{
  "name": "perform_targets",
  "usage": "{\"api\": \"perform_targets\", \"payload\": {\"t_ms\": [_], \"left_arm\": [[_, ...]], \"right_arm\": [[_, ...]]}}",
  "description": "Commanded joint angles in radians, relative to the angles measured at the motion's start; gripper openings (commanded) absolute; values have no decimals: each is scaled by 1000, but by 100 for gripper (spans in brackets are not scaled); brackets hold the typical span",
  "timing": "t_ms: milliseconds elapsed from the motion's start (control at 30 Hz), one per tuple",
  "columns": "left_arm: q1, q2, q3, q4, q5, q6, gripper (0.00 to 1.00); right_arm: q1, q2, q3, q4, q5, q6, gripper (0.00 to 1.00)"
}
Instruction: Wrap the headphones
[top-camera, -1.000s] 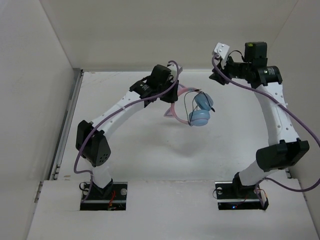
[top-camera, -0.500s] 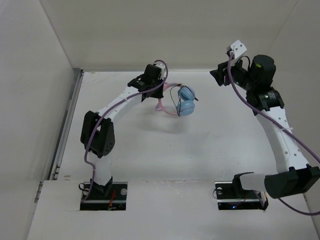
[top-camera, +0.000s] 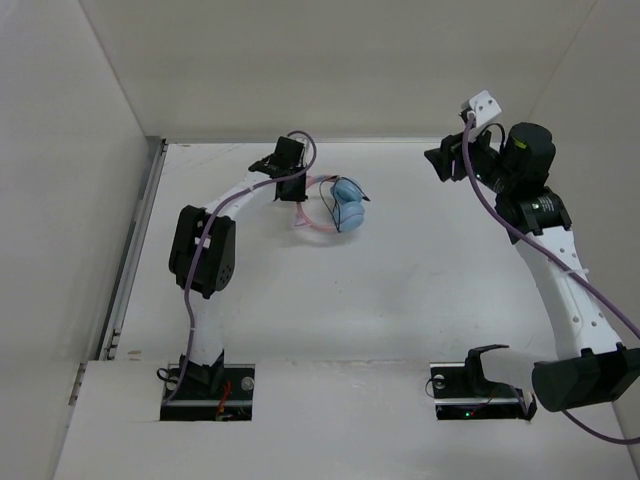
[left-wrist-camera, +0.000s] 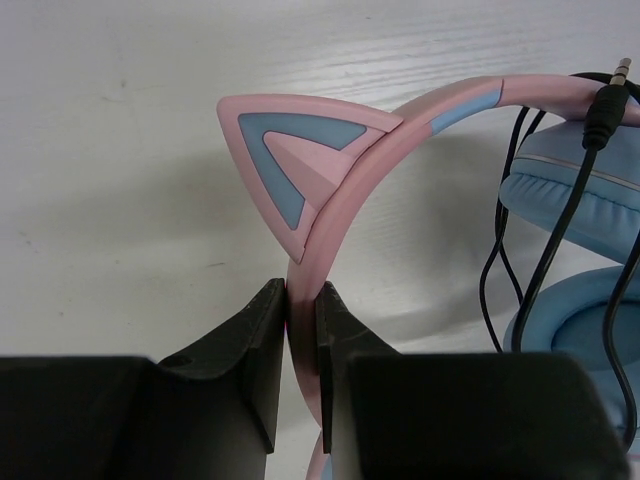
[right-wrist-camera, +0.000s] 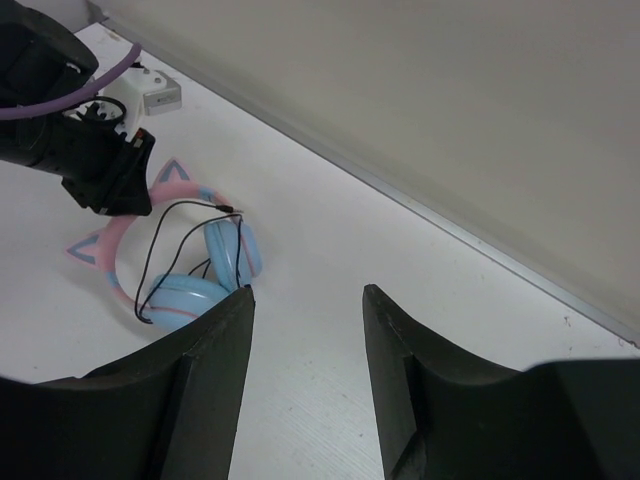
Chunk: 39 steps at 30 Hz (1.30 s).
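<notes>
**A:** Left gripper (left-wrist-camera: 300, 300) was shut tight on the headphones (left-wrist-camera: 300, 150), pinching the pink headband just below a cat ear.

**B:** And they sat near the middle of the tabletop (top-camera: 420, 290). The blue cups were side by side, with the plug (left-wrist-camera: 603, 110) loose above them.

**A:** On it or just off it, I couldn't tell.

**B:** Right gripper (right-wrist-camera: 305, 300) hung half open and empty, well apart from them.
</notes>
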<state>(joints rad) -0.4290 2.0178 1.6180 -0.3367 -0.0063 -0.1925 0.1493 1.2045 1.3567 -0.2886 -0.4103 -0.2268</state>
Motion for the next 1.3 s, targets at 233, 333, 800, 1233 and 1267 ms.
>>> {"api": "perform_targets", "payload": {"t_ms": [233, 333, 800, 1233, 1267], "left_arm": [[31, 30, 25, 67, 88, -62, 4], [32, 42, 25, 64, 86, -67, 11], [39, 27, 11, 57, 57, -73, 41], [123, -261, 23, -19, 158, -102, 47], [137, -302, 42, -33, 198, -99, 48]], "right_arm": [[-15, -13, -4, 11, 8, 23, 54], [-15, -11, -5, 6, 7, 18, 54], [-21, -17, -24, 6, 4, 15, 54], [-72, -49, -36, -35, -7, 15, 55], [-86, -52, -27, -59, -18, 21, 55]]}}
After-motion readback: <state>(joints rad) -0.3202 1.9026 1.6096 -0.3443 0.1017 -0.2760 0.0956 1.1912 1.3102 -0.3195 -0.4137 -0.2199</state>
